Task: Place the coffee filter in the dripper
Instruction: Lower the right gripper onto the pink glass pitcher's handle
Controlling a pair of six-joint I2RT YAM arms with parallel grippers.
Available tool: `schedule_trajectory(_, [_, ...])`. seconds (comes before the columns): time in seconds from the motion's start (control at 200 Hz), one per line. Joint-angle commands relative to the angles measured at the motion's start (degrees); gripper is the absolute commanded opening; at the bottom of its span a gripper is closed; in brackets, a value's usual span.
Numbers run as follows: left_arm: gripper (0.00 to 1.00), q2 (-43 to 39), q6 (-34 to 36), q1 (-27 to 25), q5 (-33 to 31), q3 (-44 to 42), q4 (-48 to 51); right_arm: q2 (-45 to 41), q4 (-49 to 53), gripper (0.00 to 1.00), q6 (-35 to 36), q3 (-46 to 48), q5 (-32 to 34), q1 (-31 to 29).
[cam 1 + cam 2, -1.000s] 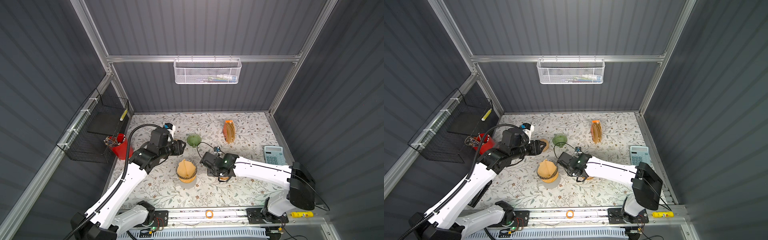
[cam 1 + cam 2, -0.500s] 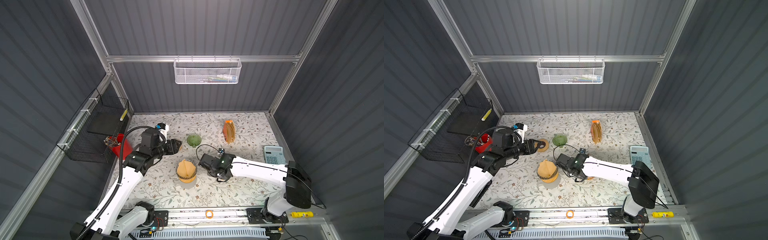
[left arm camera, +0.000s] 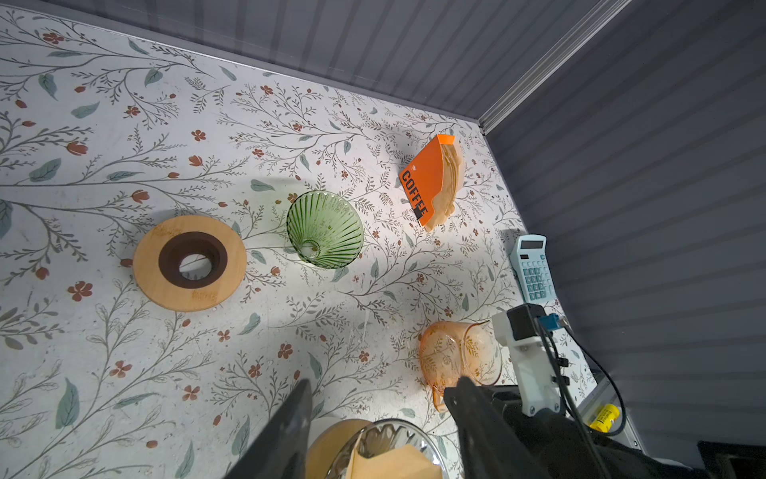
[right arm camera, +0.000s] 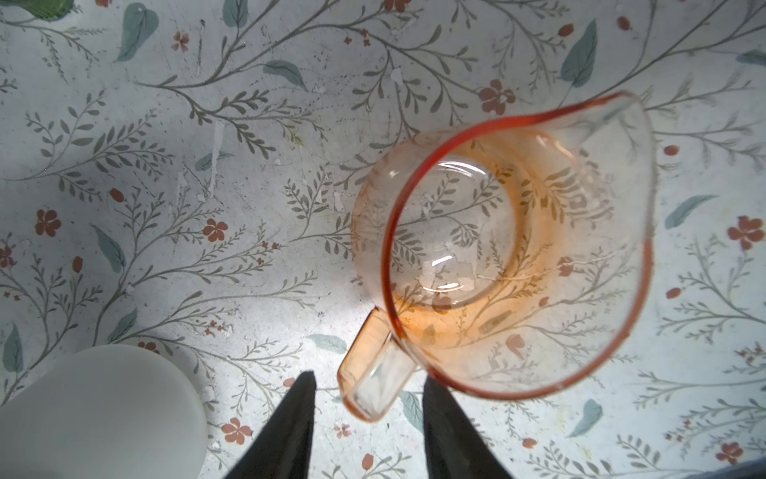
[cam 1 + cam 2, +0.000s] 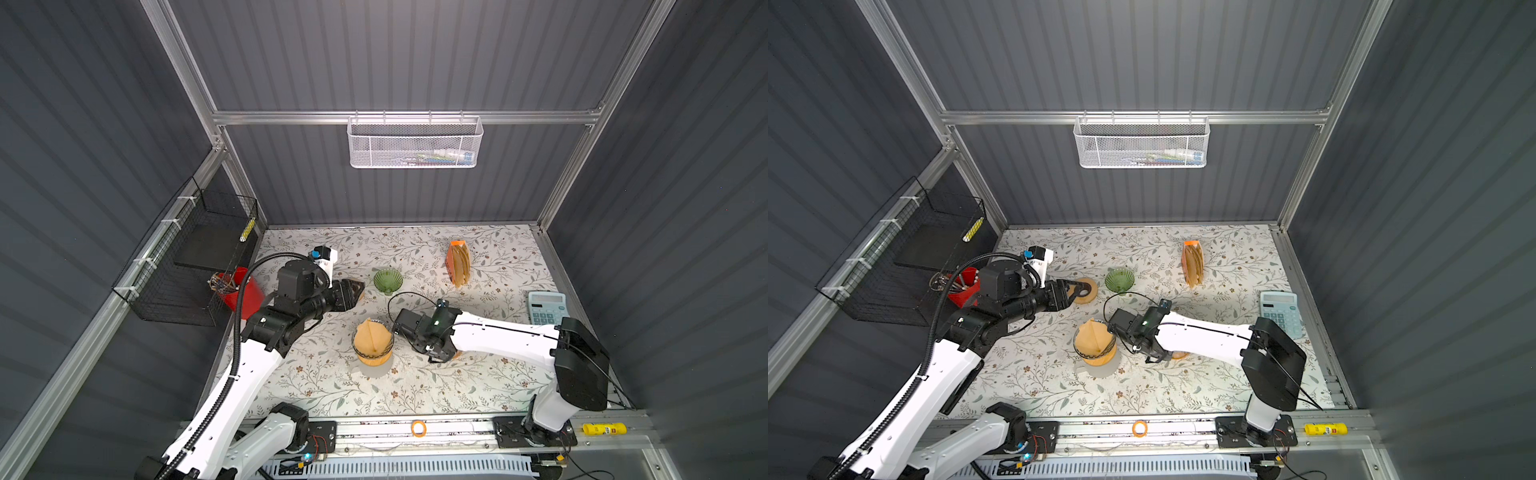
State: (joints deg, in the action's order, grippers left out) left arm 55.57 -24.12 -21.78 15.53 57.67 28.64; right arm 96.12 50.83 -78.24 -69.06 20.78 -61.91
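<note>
Floral paper covers the table point(image 5: 490, 386), which is closed in by grey ribbed walls. Near its middle the brown coffee filter point(image 5: 371, 337) sits point-down inside a clear glass dripper point(image 3: 375, 437), its folded edge standing above the rim (so the paper is already in place).

Just beside that dripper, on the right arm's side, the right gripper point(image 4: 369, 383) points down over a pink glass jug point(image 4: 505, 249). Its fingers point(image 4: 298, 414) are spread to either side of the jug's handle, and a strip of table shows between one finger and the handle, so nothing is pinched.

Behind the dripper, toward the back wall, stands a green dripper point(image 5: 387, 280). Beside it on the left arm's side lies a wooden ring point(image 3: 190, 262) with a dark centre.

The left gripper point(image 5: 1077, 291) hangs above that ring, behind the clear dripper and to its left. Its fingers point(image 3: 290, 423) are spread wide and hold nothing.

Farther back from the dripper on the right arm's side, an orange filter pack point(image 3: 431, 182) marked COFFEE stands upright. A pale blue calculator point(image 5: 546, 307) lies well off toward the right wall. A red cup point(image 5: 243, 293) stands well off by the left wall, under a black wire basket point(image 5: 195, 257).
</note>
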Motion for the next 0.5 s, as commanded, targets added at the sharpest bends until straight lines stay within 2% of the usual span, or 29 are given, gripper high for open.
schedule_trajectory(0.0, [0.56,-1.0,1.4,0.4,1.1,-0.9,-0.3,0.4,0.6,0.44,-1.5,1.1,-0.7,0.1])
schedule_trajectory(0.495, [0.56,0.3,1.0,0.5,0.0,0.4,1.0,-3.8,-0.4,0.42,-1.6,6.0,-2.4,0.1])
